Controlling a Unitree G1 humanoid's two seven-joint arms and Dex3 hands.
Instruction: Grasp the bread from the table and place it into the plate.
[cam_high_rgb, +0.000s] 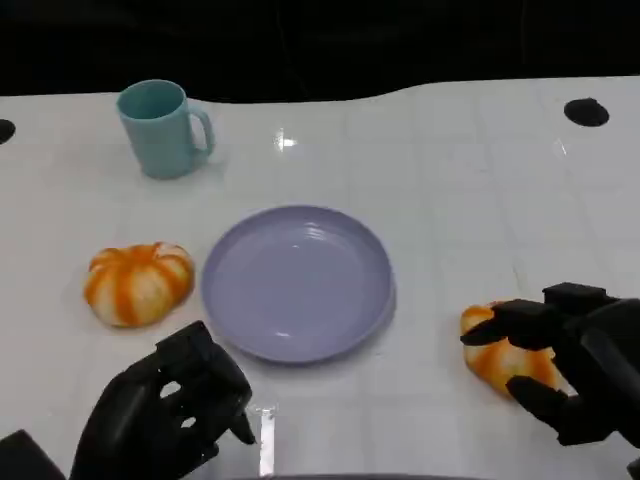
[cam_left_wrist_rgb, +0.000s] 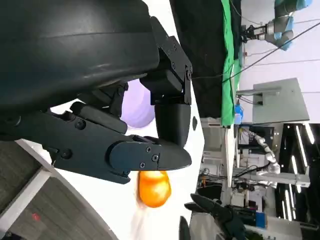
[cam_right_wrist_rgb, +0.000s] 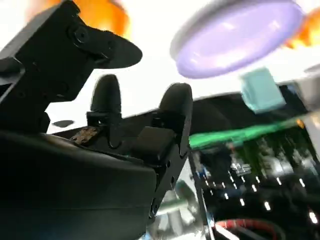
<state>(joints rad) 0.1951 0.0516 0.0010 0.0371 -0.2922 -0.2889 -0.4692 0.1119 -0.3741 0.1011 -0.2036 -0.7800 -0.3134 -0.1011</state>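
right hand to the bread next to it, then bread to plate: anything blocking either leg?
Nothing visible blocks either. The right hand is already above the right-side bread, fingers opening and still empty. Between that bread and the purple plate lies bare white table. The mug and the other bread sit off that path.

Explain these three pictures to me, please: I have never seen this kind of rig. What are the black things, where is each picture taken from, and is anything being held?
The black shapes are the two hands of a humanoid robot standing at a white table. The head view looks down from the robot's head or chest; the other two come from cameras at its wrists, so they look tilted.

On the table lie a lilac plate, with nothing on it, a teal mug behind it, and two orange-and-white bread rolls: the left bread beside the plate, untouched, and the right bread on the other side.

The right hand is above the right bread, its fingers opening and still empty. The left hand holds nothing, fingers closed.
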